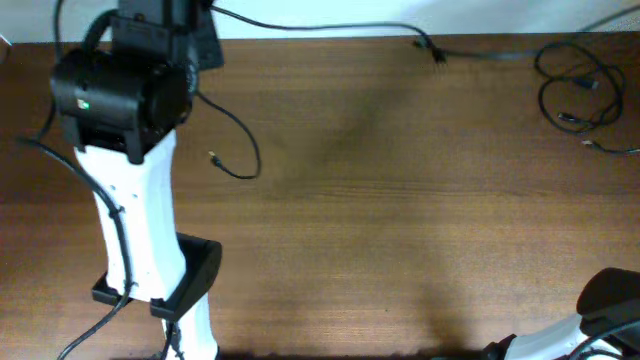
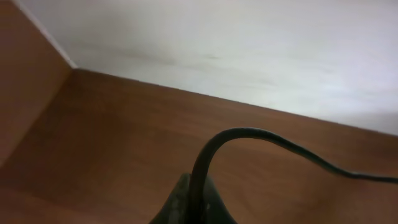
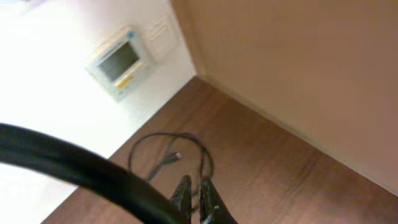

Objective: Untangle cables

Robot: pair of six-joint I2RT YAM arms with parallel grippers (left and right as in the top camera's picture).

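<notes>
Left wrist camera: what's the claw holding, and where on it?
The left claw pinches a thin black flexible cable on its cord; no plug shows there.

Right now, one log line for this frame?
left claw: shut on cable | right claw: shut on cable | looped cables: on table ahead of right claw, not yet untangled

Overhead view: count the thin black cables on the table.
1 at least: a looped tangle at far right that may hide more.
</notes>
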